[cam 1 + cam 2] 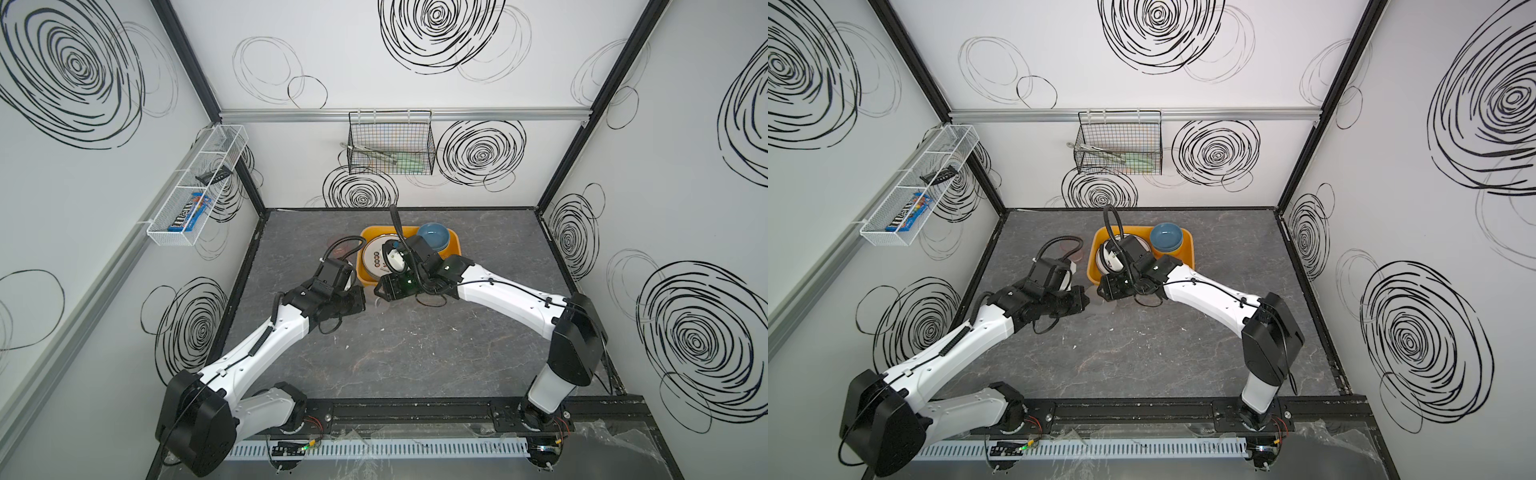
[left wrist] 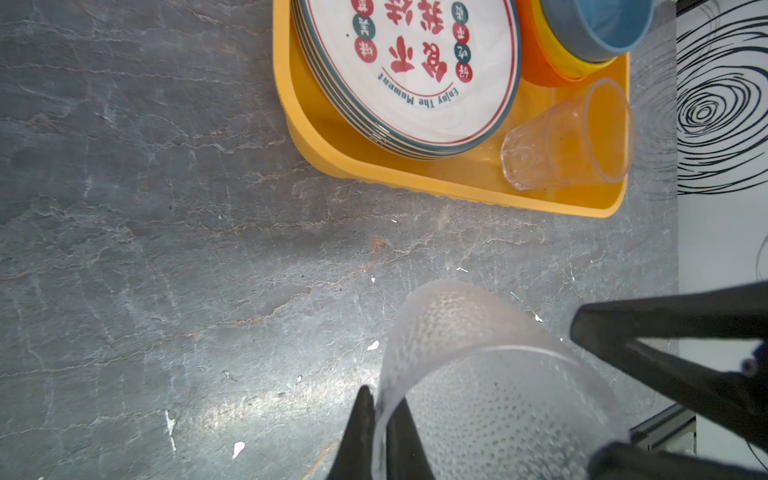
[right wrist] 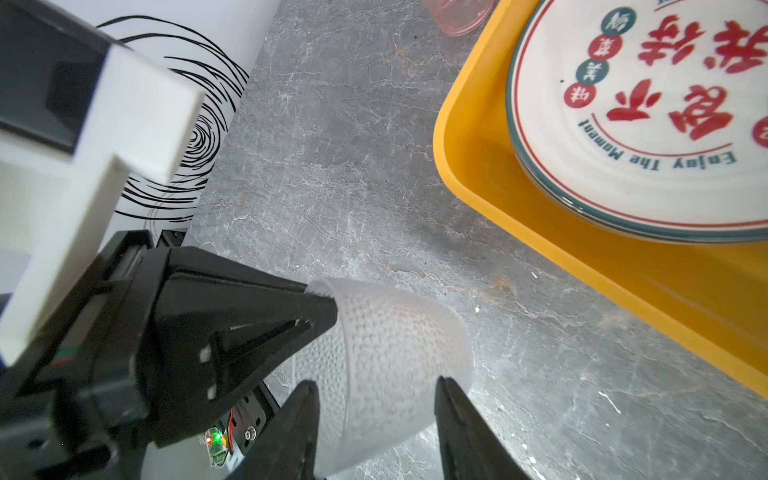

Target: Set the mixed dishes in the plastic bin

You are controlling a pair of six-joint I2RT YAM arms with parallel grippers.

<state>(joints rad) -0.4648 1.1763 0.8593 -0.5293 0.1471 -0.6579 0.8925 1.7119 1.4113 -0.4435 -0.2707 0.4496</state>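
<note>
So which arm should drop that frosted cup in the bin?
Probably right: the left gripper is shut on the frosted cup, near the bin, but the right gripper straddles it, jaws closing.

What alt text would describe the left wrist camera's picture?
A frosted dotted cup, its rim pinched by the left gripper, is flanked by the right gripper's fingers, against a grey table. Beyond, a yellow bin holds stacked plates, stacked bowls and a clear cup on its side.
</note>
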